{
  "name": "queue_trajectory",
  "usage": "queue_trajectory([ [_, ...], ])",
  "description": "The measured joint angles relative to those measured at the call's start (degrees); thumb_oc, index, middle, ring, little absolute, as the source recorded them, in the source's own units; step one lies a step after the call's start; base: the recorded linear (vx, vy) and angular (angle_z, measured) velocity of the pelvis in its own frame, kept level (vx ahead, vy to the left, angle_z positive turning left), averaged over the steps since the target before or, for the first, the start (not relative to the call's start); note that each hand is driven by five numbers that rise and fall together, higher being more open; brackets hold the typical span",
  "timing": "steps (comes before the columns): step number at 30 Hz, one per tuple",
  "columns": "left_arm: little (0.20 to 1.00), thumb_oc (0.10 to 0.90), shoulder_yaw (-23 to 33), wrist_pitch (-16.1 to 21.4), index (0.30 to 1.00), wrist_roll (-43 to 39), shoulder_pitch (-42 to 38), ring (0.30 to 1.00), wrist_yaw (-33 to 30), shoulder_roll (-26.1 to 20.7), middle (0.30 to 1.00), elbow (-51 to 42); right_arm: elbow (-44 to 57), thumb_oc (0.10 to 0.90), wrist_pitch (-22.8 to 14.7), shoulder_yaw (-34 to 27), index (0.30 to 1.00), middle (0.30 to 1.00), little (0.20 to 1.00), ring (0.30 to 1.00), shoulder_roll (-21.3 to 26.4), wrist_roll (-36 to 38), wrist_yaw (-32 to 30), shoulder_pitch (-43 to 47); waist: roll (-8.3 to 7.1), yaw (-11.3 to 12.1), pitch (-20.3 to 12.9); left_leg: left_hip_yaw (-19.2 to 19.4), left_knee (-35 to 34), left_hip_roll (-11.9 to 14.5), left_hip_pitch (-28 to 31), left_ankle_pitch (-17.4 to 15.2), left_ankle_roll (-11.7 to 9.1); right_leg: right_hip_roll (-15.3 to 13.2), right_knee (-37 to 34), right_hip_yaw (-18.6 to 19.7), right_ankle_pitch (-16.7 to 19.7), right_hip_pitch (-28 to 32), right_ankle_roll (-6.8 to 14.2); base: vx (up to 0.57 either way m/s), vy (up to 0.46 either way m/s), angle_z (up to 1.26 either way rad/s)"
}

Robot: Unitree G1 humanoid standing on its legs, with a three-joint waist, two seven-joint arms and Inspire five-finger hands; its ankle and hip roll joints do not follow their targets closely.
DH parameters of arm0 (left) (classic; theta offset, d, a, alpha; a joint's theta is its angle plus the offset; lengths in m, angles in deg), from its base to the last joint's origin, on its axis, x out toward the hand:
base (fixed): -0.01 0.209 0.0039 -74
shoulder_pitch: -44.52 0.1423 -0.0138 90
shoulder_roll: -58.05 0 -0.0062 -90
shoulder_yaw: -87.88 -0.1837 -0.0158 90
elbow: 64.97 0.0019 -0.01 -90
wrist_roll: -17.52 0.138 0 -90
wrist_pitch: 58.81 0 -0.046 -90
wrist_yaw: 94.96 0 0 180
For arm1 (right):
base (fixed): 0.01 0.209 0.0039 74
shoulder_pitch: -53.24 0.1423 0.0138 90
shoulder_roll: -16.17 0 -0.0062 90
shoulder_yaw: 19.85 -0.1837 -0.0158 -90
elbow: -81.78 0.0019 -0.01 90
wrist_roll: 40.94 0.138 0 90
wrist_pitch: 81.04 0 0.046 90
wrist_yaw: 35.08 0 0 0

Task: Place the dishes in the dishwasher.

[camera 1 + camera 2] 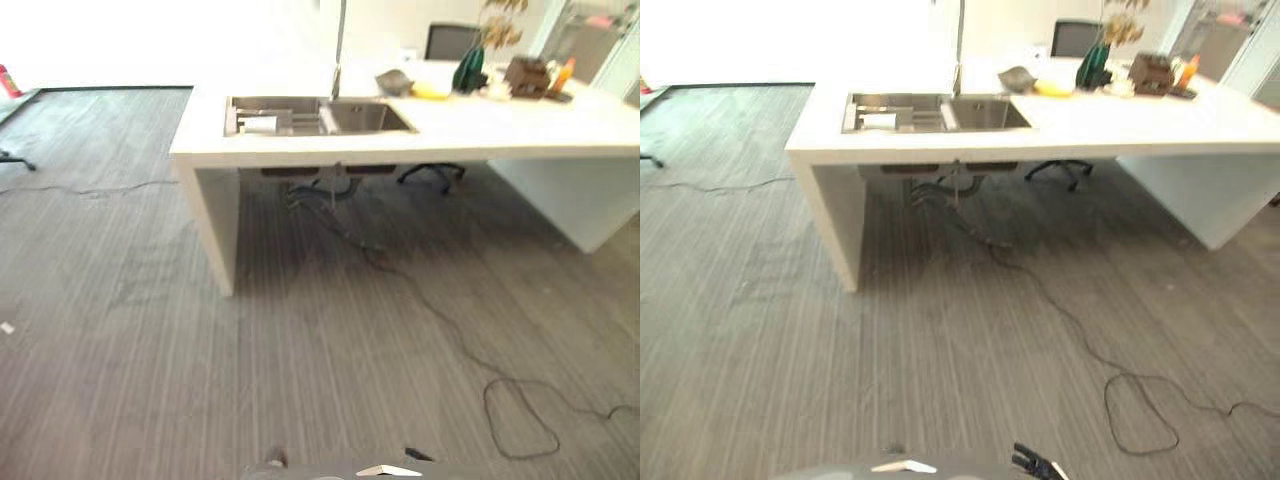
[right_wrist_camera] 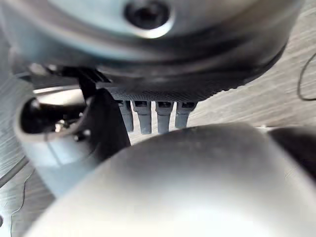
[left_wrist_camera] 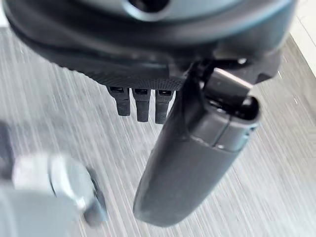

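A white counter stands ahead across the grey floor, with a steel sink set in its left part. Something white and flat lies in the sink's left half. A grey dish-like thing and a yellow item sit on the counter behind the sink. My left hand hangs over the floor with straight fingers and nothing in it. My right hand hangs the same way, fingers straight and holding nothing.
A green vase with dried flowers, a brown object and an orange bottle stand at the counter's far right. An office chair is behind the counter. A red object sits far left. Wide floor lies between me and the counter.
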Motion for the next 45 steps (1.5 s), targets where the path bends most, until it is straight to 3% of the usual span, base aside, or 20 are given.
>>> queue_trajectory([
  [2, 0.900, 0.800, -0.7, 2.0, 0.900, 1.2, -1.9, 0.900, -2.0, 0.2, 0.900, -14.4, 1.5, 0.800, 0.1, 0.3, 0.900, 0.900, 0.900, 0.900, -2.2, -0.2, -0.4, 1.4, -2.13, -0.1, -0.2, -0.4, 1.7, -2.0, 0.1, -2.0, 1.7, -2.1, 13.2, 0.6, 1.3, -6.9, 2.5, 0.23, 0.196, 0.36],
  [4, 0.900, 0.800, -6.1, 3.6, 0.900, 6.8, -2.7, 0.900, -10.7, 2.2, 0.900, -41.7, 7.5, 0.800, 1.2, -0.4, 0.900, 0.900, 0.900, 0.900, -0.7, -0.4, -1.1, 0.9, -1.17, -0.3, 2.9, -2.2, 10.1, -0.6, -2.4, -6.2, 3.1, -0.5, 24.2, 0.1, 14.7, -11.6, 6.0, 0.29, 0.139, 0.53],
  [7, 0.900, 0.800, -15.4, 3.5, 0.900, 24.9, -5.3, 0.900, -16.7, -3.4, 0.900, -63.2, 15.8, 0.800, 0.7, -2.6, 0.900, 0.900, 0.900, 0.900, 0.7, -0.7, -2.1, -1.3, 2.44, -1.4, 4.2, -8.9, 8.4, 0.6, 1.7, -11.8, 6.9, -0.6, 32.2, -5.5, 9.8, -20.1, 4.1, 0.40, 0.118, 0.15],
  [8, 0.900, 0.800, -17.6, 4.6, 0.900, 31.7, -7.2, 0.900, -18.6, -6.9, 0.900, -67.0, 17.0, 0.800, -0.3, -3.6, 0.900, 0.900, 0.900, 0.900, 1.2, -1.0, -1.3, 0.4, 4.03, -2.7, 6.3, -9.6, 7.8, 1.4, 2.0, -10.9, 2.9, -0.8, 30.0, -7.9, 5.8, -24.3, 0.4, 0.47, 0.009, 0.17],
  [10, 0.900, 0.800, -16.8, 1.6, 0.900, 37.9, -16.9, 0.900, -18.5, -11.4, 0.900, -66.3, 17.8, 0.800, -0.7, -2.9, 0.900, 0.900, 0.900, 0.900, 3.5, -1.4, -1.6, 3.9, 7.25, -5.2, 9.3, -11.5, 6.3, 1.9, 4.2, -11.5, 2.7, -0.6, 15.9, -10.7, 4.9, -28.8, 0.0, 0.60, -0.052, 0.43],
  [11, 0.900, 0.800, -17.1, -1.4, 0.900, 39.5, -25.9, 0.900, -18.0, -14.8, 0.900, -62.3, 16.2, 0.800, -0.4, -2.1, 0.900, 0.900, 0.900, 0.900, 4.2, -1.7, -2.2, 6.7, 7.47, -6.7, 11.0, -12.4, 4.6, 1.5, 7.5, -11.9, 1.3, -0.4, -4.9, -9.9, 6.0, -28.3, 0.3, 0.41, -0.069, 0.33],
  [13, 0.900, 0.800, -17.0, -2.8, 0.900, 41.3, -29.0, 0.900, -17.3, -16.5, 0.900, -61.3, 15.2, 0.800, -0.2, -2.1, 0.900, 0.900, 0.900, 0.900, 3.5, -1.9, -2.4, 7.7, 6.57, -7.5, 11.5, -12.7, 3.6, 0.5, 9.9, -11.9, 0.5, -1.2, -11.7, -9.2, 8.2, -28.4, 1.5, 0.37, -0.055, 0.58],
  [15, 0.900, 0.800, -21.4, -6.9, 0.900, 46.7, -32.5, 0.900, -15.9, -17.8, 0.900, -59.8, 13.7, 0.800, 0.4, -2.3, 0.900, 0.900, 0.900, 0.900, 2.6, -2.0, -2.9, 8.2, 5.28, -10.0, 10.6, -15.8, 2.8, 1.3, 14.7, -15.1, -1.4, -1.1, -22.7, 1.0, 11.2, -25.9, 1.7, 0.51, -0.112, 1.22],
  [16, 0.900, 0.800, -25.3, -9.7, 0.900, 49.4, -34.4, 0.900, -14.3, -20.5, 0.900, -57.1, 12.1, 0.800, 0.5, -2.7, 0.900, 0.900, 0.900, 0.900, 1.8, -1.9, -2.8, 8.6, 4.00, -10.5, 10.0, -15.7, 2.7, 1.8, 16.4, -17.0, -3.3, -1.0, -22.8, 3.2, 11.9, -24.6, 2.0, 0.36, -0.168, 0.84],
  [18, 0.900, 0.800, -26.7, -14.0, 0.900, 53.8, -33.8, 0.900, -10.9, -22.6, 0.900, -56.4, 11.0, 0.800, 1.5, -5.8, 0.900, 0.900, 0.900, 0.900, 1.6, -2.0, -2.5, 10.6, 7.47, -10.4, 11.0, -14.0, 3.6, 5.8, 17.9, -17.4, -6.3, 2.1, -18.5, -0.8, 16.4, -25.1, 1.3, 0.28, -0.159, 0.35],
  [21, 0.900, 0.800, -26.7, -19.0, 0.900, 58.9, -32.0, 0.900, -6.4, -22.6, 0.900, -56.3, 9.4, 0.800, 2.2, -7.6, 0.900, 0.900, 0.900, 0.900, 2.1, -1.9, -2.3, 10.1, 7.43, -11.1, 10.8, -12.4, 7.7, 6.9, 19.2, -13.1, -10.4, 2.0, -15.1, -3.9, 25.0, -22.4, -5.6, 0.36, -0.253, 0.33],
  [25, 0.900, 0.800, -29.4, -21.0, 0.900, 63.0, -31.3, 0.900, -0.9, -27.6, 0.900, -56.5, 6.8, 0.800, 6.2, -7.3, 0.900, 0.900, 0.900, 0.900, 6.3, -1.9, -1.1, 11.8, 10.10, -10.3, 10.3, -12.1, 13.9, 9.4, 17.8, -3.3, -11.1, 4.1, -16.3, -6.9, 21.0, -17.8, -8.3, 0.16, -0.186, 0.18],
  [26, 0.900, 0.800, -29.2, -22.0, 0.900, 63.5, -31.4, 0.900, 0.1, -28.8, 0.900, -56.9, 6.6, 0.800, 6.7, -7.3, 0.900, 0.900, 0.900, 0.900, 6.7, -1.7, -1.2, 11.3, 9.55, -10.4, 10.5, -12.5, 22.4, 9.0, 13.7, -1.3, -13.9, 3.6, -17.8, -6.6, 21.7, -15.8, -9.1, 0.08, -0.164, -0.15],
  [28, 0.900, 0.800, -28.7, -22.1, 0.900, 64.8, -31.0, 0.900, 0.1, -29.5, 0.900, -56.8, 6.6, 0.800, 6.6, -7.4, 0.900, 0.900, 0.900, 0.900, 7.8, -1.4, -1.2, 11.5, 9.40, -9.8, 10.5, -13.7, 27.9, 7.9, 11.2, -5.1, -15.3, 3.5, -19.2, -6.1, 21.5, -13.3, -9.5, 0.15, -0.151, 0.14],
  [29, 0.900, 0.800, -31.4, -22.0, 0.900, 66.5, -34.8, 0.900, 0.5, -30.2, 0.900, -55.4, 4.3, 0.800, 6.6, -6.9, 0.900, 0.900, 0.900, 0.900, 8.1, -0.1, -1.0, 13.0, 7.09, -9.3, 11.8, -16.7, 42.8, 4.1, 0.9, -4.8, -15.1, 1.7, -21.6, -7.8, 20.0, -9.1, -10.0, 0.31, -0.141, 0.24],
  [32, 0.900, 0.800, -38.1, -22.8, 0.900, 69.9, -37.0, 0.900, 4.6, -37.8, 0.900, -53.5, -0.1, 0.800, 7.8, -8.8, 0.900, 0.900, 0.900, 0.900, 6.3, 0.9, 0.5, 15.2, 4.35, -8.4, 12.3, -8.9, 32.0, 3.8, -3.0, -7.7, -13.0, 1.6, -27.6, -7.0, 19.5, -3.3, -10.8, 0.29, 0.008, 0.09],
  [36, 0.900, 0.800, -49.7, -25.1, 0.900, 76.1, -45.8, 0.900, 12.6, -39.6, 0.900, -49.9, -5.0, 0.800, 8.4, -7.1, 0.900, 0.900, 0.900, 0.900, 7.5, 1.9, 1.7, 13.8, 6.35, -6.5, 11.1, -2.4, -0.6, 8.1, -4.8, -0.7, -11.4, 3.9, -29.2, -12.3, 18.3, 0.3, -9.1, 0.23, 0.081, 0.24],
  [37, 0.900, 0.800, -51.0, -24.9, 0.900, 76.9, -44.5, 0.900, 13.8, -40.1, 0.900, -51.3, -5.5, 0.800, 8.8, -4.6, 0.900, 0.900, 0.900, 0.900, 8.3, 1.0, 1.9, 13.6, 7.01, -6.1, 10.7, -3.2, -0.2, 9.3, -5.1, 1.3, -11.1, 4.6, -28.7, -11.9, 18.0, 1.0, -11.7, 0.18, 0.000, 0.00],
  [41, 0.900, 0.800, -53.3, -22.6, 0.900, 77.9, -42.0, 0.900, 19.9, -42.5, 0.900, -53.5, -4.0, 0.800, 8.9, -0.8, 0.900, 0.900, 0.900, 0.900, 9.3, -2.7, 2.1, 13.1, 8.40, -7.0, 9.6, -8.9, -0.3, 7.6, -2.4, 3.4, -11.0, 5.2, -29.6, -10.4, 16.6, 3.7, -10.2, 0.10, 0.003, -0.22],
  [45, 0.900, 0.800, -63.1, -20.4, 0.900, 80.4, -45.2, 0.900, 24.7, -42.9, 0.900, -53.1, -1.7, 0.800, 8.8, -1.9, 0.900, 0.900, 0.900, 0.900, 7.3, -4.6, 2.5, 12.5, 7.62, -9.2, 8.8, -6.1, -0.6, 6.0, 2.2, 2.6, -5.4, 4.6, -29.0, -10.0, 15.1, 5.9, -7.7, 0.06, 0.055, 0.15],
])
